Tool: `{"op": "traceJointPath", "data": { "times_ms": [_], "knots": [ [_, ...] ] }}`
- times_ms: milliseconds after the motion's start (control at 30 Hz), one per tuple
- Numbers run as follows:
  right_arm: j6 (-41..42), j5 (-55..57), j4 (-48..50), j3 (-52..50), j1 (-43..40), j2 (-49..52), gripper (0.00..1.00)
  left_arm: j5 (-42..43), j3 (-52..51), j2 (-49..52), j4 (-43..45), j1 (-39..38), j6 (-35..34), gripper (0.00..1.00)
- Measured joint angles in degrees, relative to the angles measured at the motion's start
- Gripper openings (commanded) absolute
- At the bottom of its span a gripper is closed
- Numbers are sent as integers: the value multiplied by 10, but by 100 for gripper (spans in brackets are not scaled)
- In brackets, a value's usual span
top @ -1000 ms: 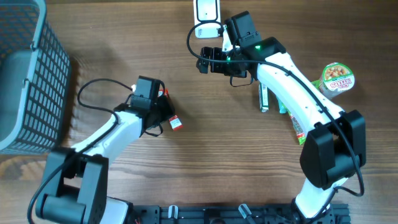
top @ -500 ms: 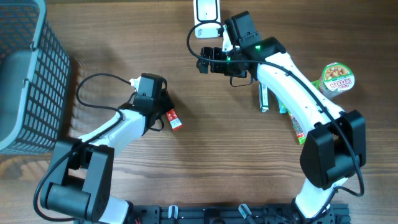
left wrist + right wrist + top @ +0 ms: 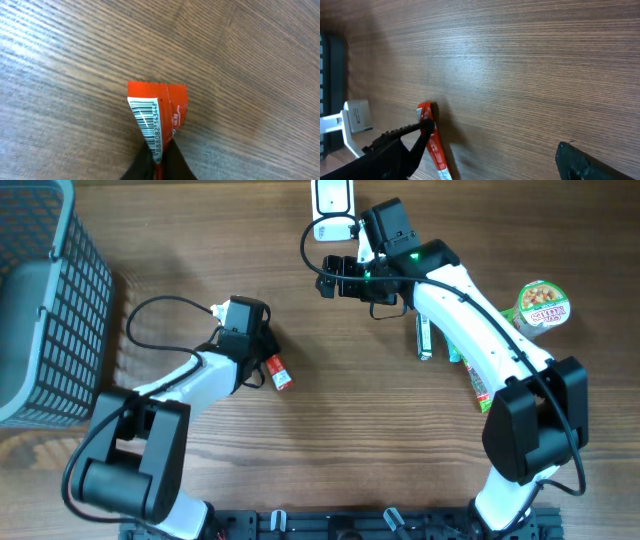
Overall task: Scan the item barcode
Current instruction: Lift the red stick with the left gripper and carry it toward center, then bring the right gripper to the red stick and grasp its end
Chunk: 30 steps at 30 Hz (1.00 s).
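Looking close in first: what has the left gripper [image 3: 157,161] got? asks Mia.

Its fingers [image 3: 176,169] are pressed together on one end of the red packet [image 3: 159,107], says Tom. The packet sits in front of the left arm, on or just above the wooden table [image 3: 260,60]; I cannot tell which. Its barcode [image 3: 149,125] faces the wrist camera.

Does the overhead show that barcode?

No. From above the packet is only a small red sliver with the gripper at its left end. The right wrist view catches it edge-on, dark fingertips nipped on it.

And the right gripper [image 3: 336,277]?

Spread wide with nothing between the jaws, well apart from the packet. Its own camera shows one black finger [image 3: 590,162] at the lower right over bare wood.

What lies beyond it?

The white scanner [image 3: 333,198], at the far edge of the table, just beside the right gripper.

Containers?

A grey mesh basket [image 3: 85,290] stands at the far left, well apart from the packet — only the overhead shows it properly, a grey floor inside the mesh walls. On the right is a round cup [image 3: 543,305] with a printed lid on top, so its inside is hidden. Green packets [image 3: 424,340] lie partly under the right arm.
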Motion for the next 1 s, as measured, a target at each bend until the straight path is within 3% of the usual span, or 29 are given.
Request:
{"op": "traceJointPath", "data": {
  "times_ms": [267,533,767,833,900,1000],
  "knots": [
    [0,2,0,0,0,0,100,-6,34,-85,-105,0,14,4],
    [3,2,28,-1,0,0,100,-25,200,-96,-279,2,17,4],
    [48,-29,11,-2,0,0,98,-25,268,-98,-319,37,17,4],
    [32,-57,3,-2,-1,0,66,-17,271,-99,-323,51,17,4],
    [-3,-106,13,-2,-5,0,49,-8,271,-99,-329,61,17,4],
    [-72,-200,9,-2,-9,0,45,16,271,-99,-336,71,28,4]
  ]
}}
